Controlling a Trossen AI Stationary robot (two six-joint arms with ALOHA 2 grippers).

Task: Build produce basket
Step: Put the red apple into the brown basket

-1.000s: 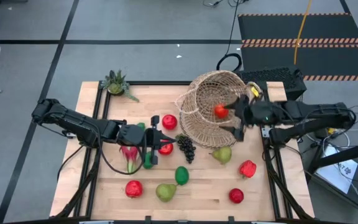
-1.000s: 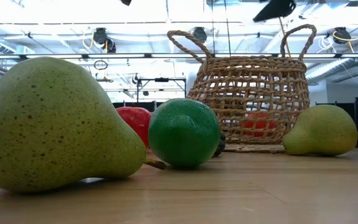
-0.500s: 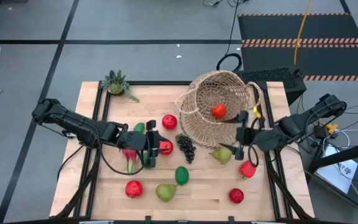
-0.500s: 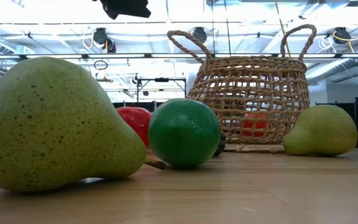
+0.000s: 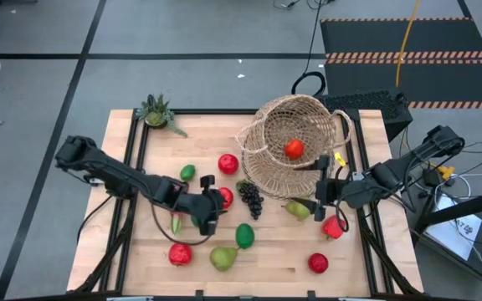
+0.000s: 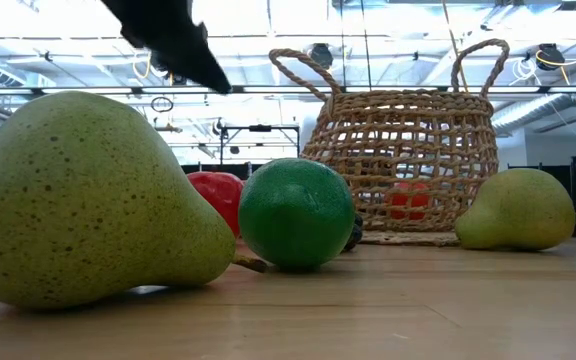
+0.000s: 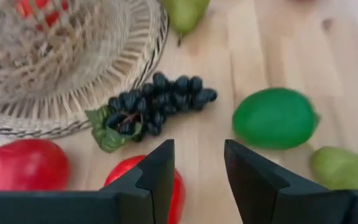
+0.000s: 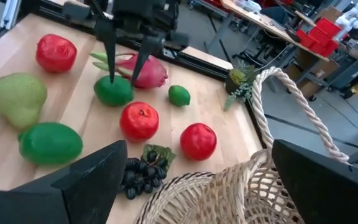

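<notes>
Left hand (image 5: 212, 209) low over the middle of the tabletop (image 5: 141, 259), fingers (image 7: 157, 171) released and only partly apart, nothing between them. Just under 1 finger, a red apple (image 7: 138, 183); a little ahead, the dark grapes (image 7: 157, 106) and a green lime (image 7: 275, 118). Right hand (image 5: 319, 199) near the basket (image 5: 266, 171), spread wide and also empty, close to a pear (image 5: 299, 209) and a red piece (image 5: 333, 227).

Basket standing at the far right part of the tabletop, upright in the low view, with only 1 red-orange fruit (image 5: 294, 149) inside. All other produce scattered on the wood in front of it, so probably early in the task.

Possible troubles from here:

1. Gap of the left hand perhaps too narrow for the apple. With a descent like this, likely a finger landing on top of the fruit, not around it. Then a push, a roll, maybe a knock into the grapes.
2. Smooth and round toy fruit, so an off-centre pinch likely to squeeze it out sideways, possibly over the edge.
3. Right hand working just beside the loop handle (image 8: 291, 118). A finger caught in the loop or in the weave enough to drag or tip the light basket and spill the fruit already inside.
4. If both arms head to the basket together: risk of crossing paths above it.
</notes>
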